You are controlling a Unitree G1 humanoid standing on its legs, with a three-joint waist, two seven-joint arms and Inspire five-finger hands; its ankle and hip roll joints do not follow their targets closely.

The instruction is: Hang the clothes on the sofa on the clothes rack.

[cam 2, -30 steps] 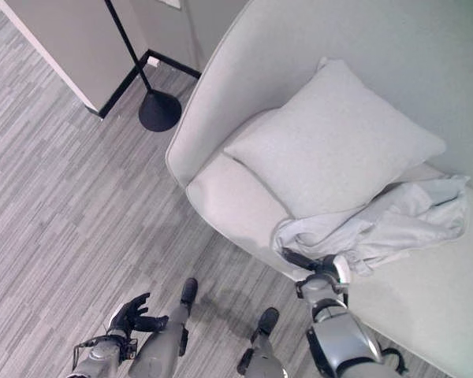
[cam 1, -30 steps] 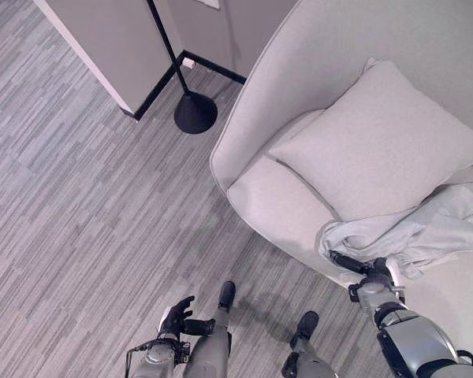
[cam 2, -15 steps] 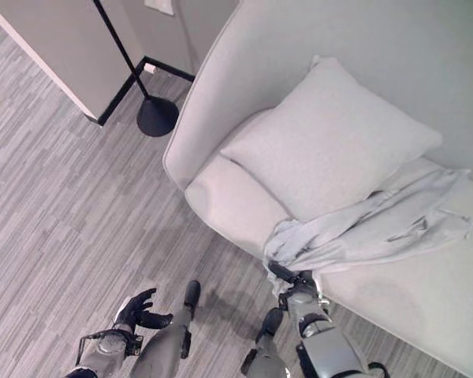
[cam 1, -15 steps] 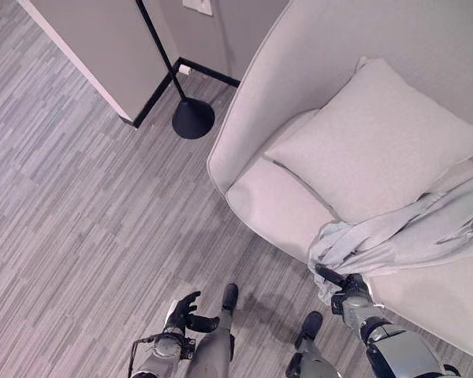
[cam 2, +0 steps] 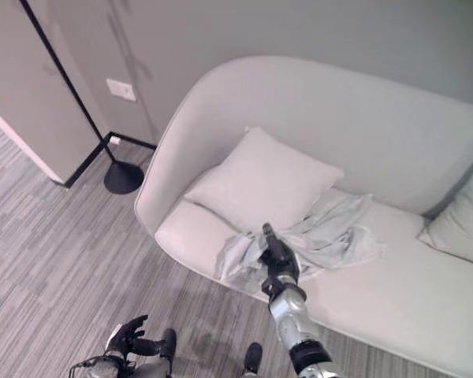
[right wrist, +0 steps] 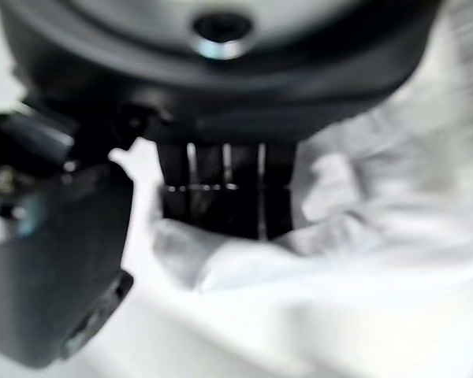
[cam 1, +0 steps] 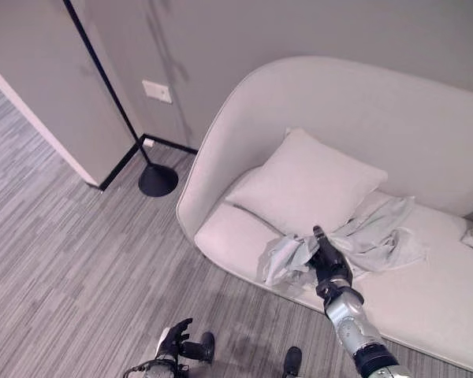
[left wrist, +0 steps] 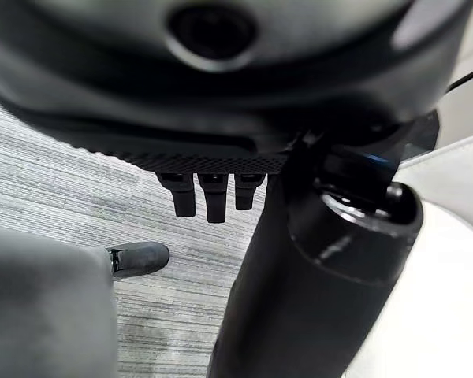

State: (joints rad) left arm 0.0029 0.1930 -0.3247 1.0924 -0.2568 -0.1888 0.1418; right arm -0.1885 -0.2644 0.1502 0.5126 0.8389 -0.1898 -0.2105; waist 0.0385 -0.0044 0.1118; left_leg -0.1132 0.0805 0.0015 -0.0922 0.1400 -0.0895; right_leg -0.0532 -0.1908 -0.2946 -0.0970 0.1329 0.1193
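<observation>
Room: grey striped floor (cam 1: 55, 260), grey wall behind, with a white wall plate (cam 1: 156, 91) low on it.
Sofa: pale curved sofa (cam 1: 426, 142) filling the right and far side of the scene, with a square cushion (cam 1: 303, 185) leaning on its back and a second cushion (cam 2: 457, 224) at the far right end.
Clothes rack: thin black pole rising from a round black base (cam 1: 158, 180) on the floor, left of the sofa near the wall corner.
Clothes: light grey garment (cam 1: 378, 232) crumpled on the seat just right of the square cushion, one bunched end drawn toward the near seat edge.
Right hand (cam 1: 328, 264): over the near seat edge, fingers curled into the bunched end of the garment, clutching it.
Left hand (cam 1: 176, 339): held well above the floor at near left, well apart from the sofa, fingers loosely spread and holding nothing.
</observation>
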